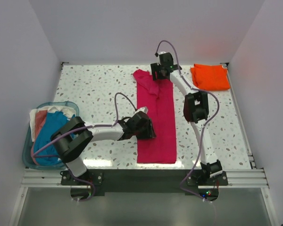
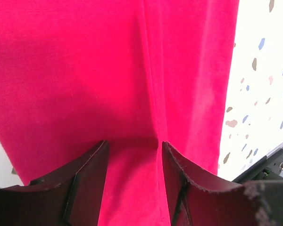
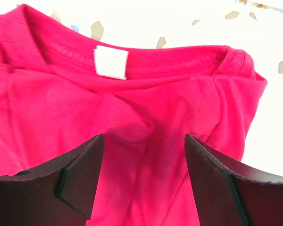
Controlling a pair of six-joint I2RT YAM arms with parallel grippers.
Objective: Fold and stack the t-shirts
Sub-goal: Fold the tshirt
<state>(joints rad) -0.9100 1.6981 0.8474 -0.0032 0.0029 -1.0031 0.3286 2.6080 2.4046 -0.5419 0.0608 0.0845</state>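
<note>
Lab test cell: white enclosure walls [image 1: 141, 28], speckled table [image 1: 99, 84], aluminium rail [image 1: 245, 175].

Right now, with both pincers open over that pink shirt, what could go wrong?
The pink shirt is bunched at its collar under the right pincer, so the next fold may come out lumpy. The left pincer sits over a layered edge and might catch only the top layer, opening the long fold.

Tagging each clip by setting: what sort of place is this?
Probably a robotics lab cell, not a home: bare white walls enclose a speckled table, an aluminium mounting rail runs along its near edge, and clothes wait in a teal basket.
</note>
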